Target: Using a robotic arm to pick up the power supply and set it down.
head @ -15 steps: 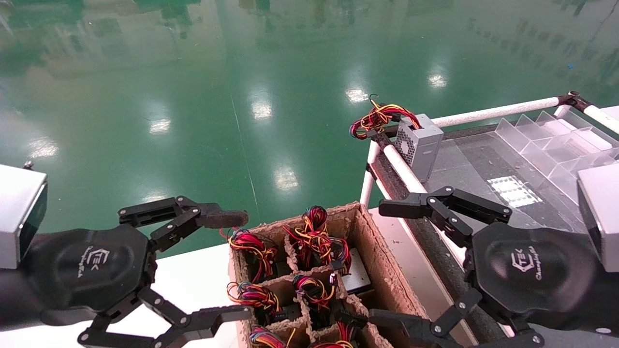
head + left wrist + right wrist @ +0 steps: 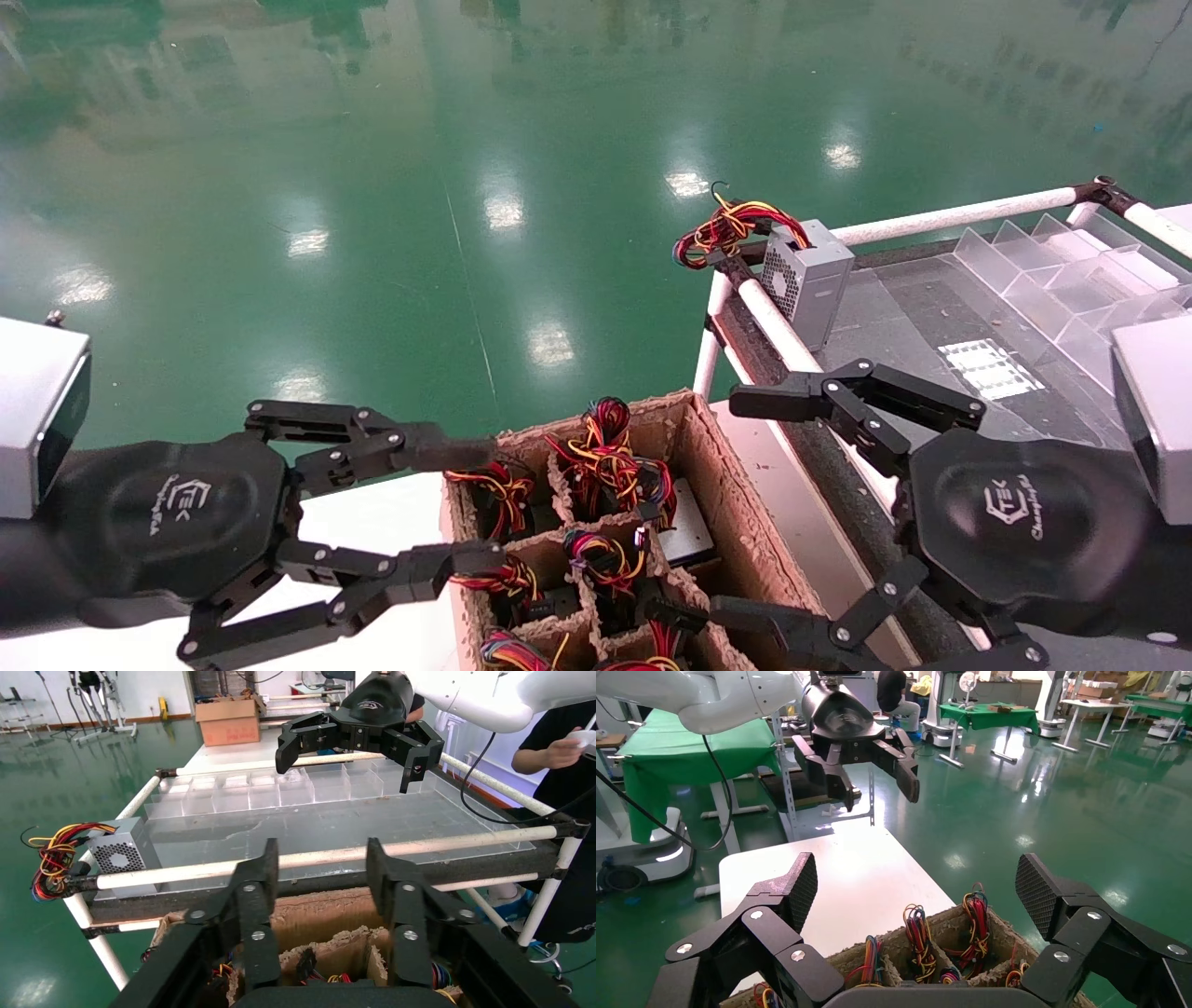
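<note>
Left tool (image 2: 470, 508), fingers apart, reaches the carton's (image 2: 736, 522) far-left cells; power supply (image 2: 503, 485) stands upright by the cart rail; right tool (image 2: 745, 508) open, idle.

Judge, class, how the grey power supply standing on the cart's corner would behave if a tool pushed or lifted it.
The power supply is a sheet-metal box, so probably stiff and rather heavy for its size. It stands by the cart rail, so a push outward might tip it over the edge. Its wire bundle hangs loose past the rail; it would likely flop and could snag.
</note>
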